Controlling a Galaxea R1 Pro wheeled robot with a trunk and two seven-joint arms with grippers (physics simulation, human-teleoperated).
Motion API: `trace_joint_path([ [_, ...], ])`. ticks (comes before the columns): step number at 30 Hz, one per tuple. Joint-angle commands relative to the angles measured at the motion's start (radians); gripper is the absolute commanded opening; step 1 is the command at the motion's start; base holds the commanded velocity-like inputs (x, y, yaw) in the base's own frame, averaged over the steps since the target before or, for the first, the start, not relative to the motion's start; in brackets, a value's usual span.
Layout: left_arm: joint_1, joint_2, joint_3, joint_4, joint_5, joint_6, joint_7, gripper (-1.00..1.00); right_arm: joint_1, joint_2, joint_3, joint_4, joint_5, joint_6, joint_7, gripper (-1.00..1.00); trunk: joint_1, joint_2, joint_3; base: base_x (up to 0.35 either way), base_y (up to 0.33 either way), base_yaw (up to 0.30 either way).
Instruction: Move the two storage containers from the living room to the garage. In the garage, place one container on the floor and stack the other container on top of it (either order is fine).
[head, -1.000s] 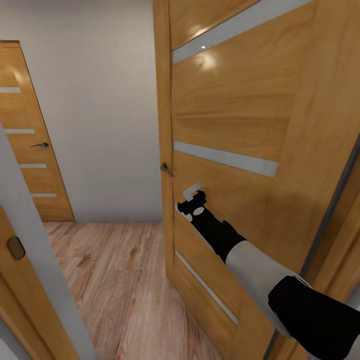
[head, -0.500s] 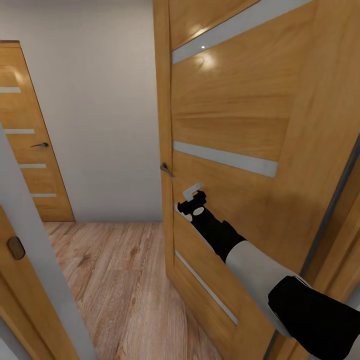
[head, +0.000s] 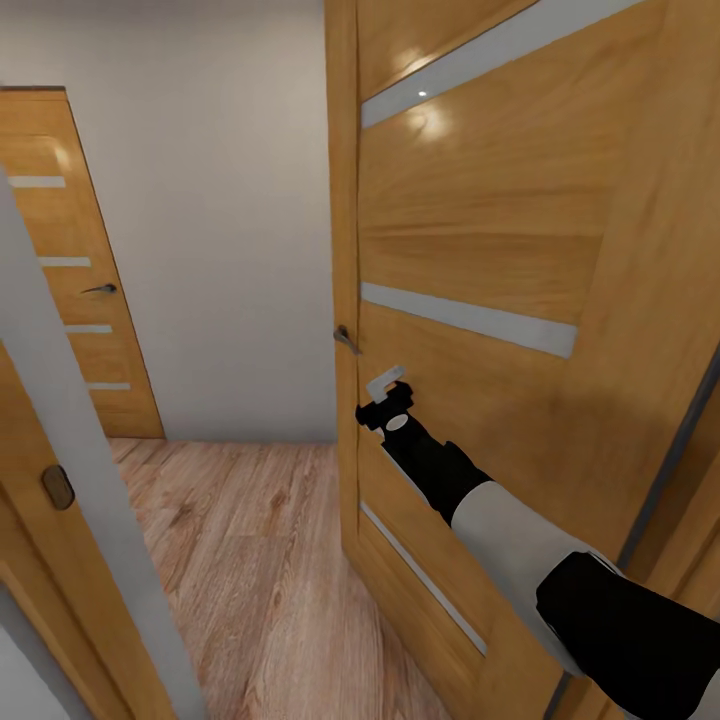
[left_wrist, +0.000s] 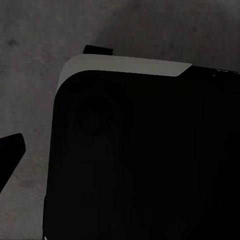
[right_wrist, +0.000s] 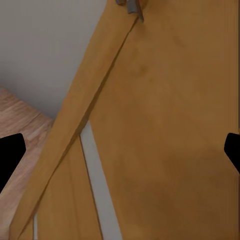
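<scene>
The view has slid a bit left. The right tool (head: 385, 388), spread wide and empty, pushes the door (head: 480, 250) near the handle (head: 346, 338) at 11 o'clock. Best push slow and steady.

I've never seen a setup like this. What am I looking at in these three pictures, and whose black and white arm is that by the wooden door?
These are computer-drawn pictures from a simulated wheeled robot with two arms, steered by a person. The big picture comes from a camera on its head. The arm is the robot's own right arm, and its right hand is up against an open wooden door with pale frosted strips, just below the door handle. Beyond the door's edge you see a wood plank floor, a pale wall and a second door that is closed.

The other two pictures come from cameras near each hand. The right one looks at that same door from close up; the black fingertips at the picture's edges stand wide apart and hold nothing. The left one is dark, showing a black and white part of the robot over grey ground.
</scene>
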Motion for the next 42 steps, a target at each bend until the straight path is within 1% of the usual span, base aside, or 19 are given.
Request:
trace_joint_path([
  [1,0.000,0.000,0.000,0.000,0.008,-0.002,0.000,1.00,-0.001,0.000,0.004,-0.001,0.002,0.007,-0.008,1.00,0.000,-0.001,-0.001,0.000,0.000,0.022],
  [8,0.000,0.000,0.001,0.000,0.009,-0.002,0.000,1.00,-0.001,0.000,0.004,-0.001,0.002,0.007,-0.027,1.00,0.000,-0.001,-0.001,0.000,0.000,0.008],
  [18,0.000,0.000,0.000,0.000,0.010,-0.001,0.000,1.00,-0.001,0.000,0.004,-0.001,0.001,0.006,-0.031,1.00,0.000,-0.001,-0.001,0.018,0.000,0.000],
  [32,0.000,0.001,0.000,0.003,0.014,0.000,0.002,1.00,-0.001,0.000,0.003,0.002,0.001,0.005,-0.033,1.00,0.000,-0.001,-0.001,0.275,0.000,0.000],
  [37,0.000,0.001,0.001,0.003,0.013,0.000,0.002,1.00,-0.001,0.000,0.000,0.013,-0.002,-0.002,-0.035,1.00,0.000,-0.001,-0.001,0.063,0.000,0.000],
  [40,0.000,0.000,0.001,0.002,0.011,-0.001,0.001,1.00,-0.001,0.000,-0.001,0.042,-0.002,-0.005,-0.035,1.00,0.000,-0.001,-0.001,0.007,0.000,0.000],
  [41,0.000,0.000,0.001,0.002,0.011,-0.002,0.001,1.00,-0.001,0.000,0.000,0.082,0.000,-0.014,-0.035,1.00,0.000,-0.001,-0.001,0.002,0.000,0.000],
  [42,0.000,0.000,0.001,0.001,0.011,-0.002,0.001,1.00,-0.001,0.000,0.000,0.101,0.000,-0.025,-0.035,1.00,0.000,-0.001,-0.001,0.001,0.000,0.000],
])
